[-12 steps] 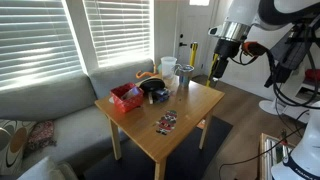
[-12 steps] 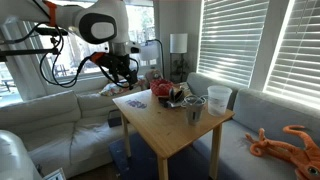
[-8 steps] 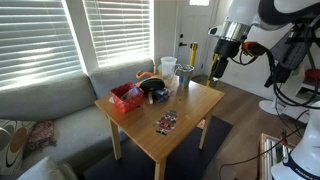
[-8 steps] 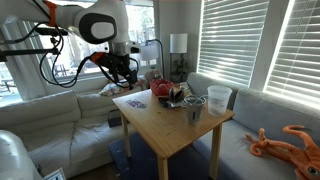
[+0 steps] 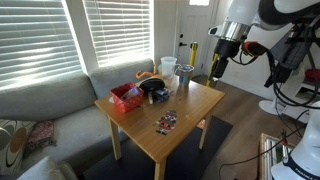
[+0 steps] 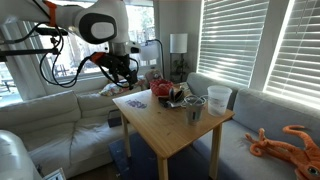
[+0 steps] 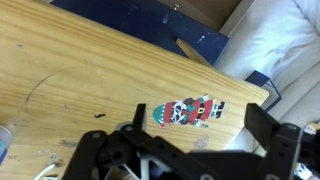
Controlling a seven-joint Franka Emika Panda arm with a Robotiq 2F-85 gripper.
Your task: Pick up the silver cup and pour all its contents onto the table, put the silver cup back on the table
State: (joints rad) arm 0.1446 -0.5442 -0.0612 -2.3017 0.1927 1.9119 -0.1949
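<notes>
The silver cup (image 5: 184,80) stands upright near an edge of the light-wood table (image 5: 190,108). It also shows in an exterior view (image 6: 195,112), next to a whitish plastic cup (image 6: 219,98). My gripper (image 5: 215,71) hangs in the air beside the table's corner, apart from the silver cup. In an exterior view (image 6: 126,80) it is at the table's far end from the cup. In the wrist view the gripper (image 7: 200,130) is open and empty above the table top (image 7: 70,70). The silver cup is partly in the wrist view.
A red box (image 5: 126,96) and dark clutter (image 5: 155,90) sit at one side of the table. A flat red-and-green figure (image 7: 188,110) lies on the top below the jaws, also in an exterior view (image 5: 166,122). A grey sofa (image 5: 50,105) surrounds the table. A dark rug (image 7: 200,40) lies below.
</notes>
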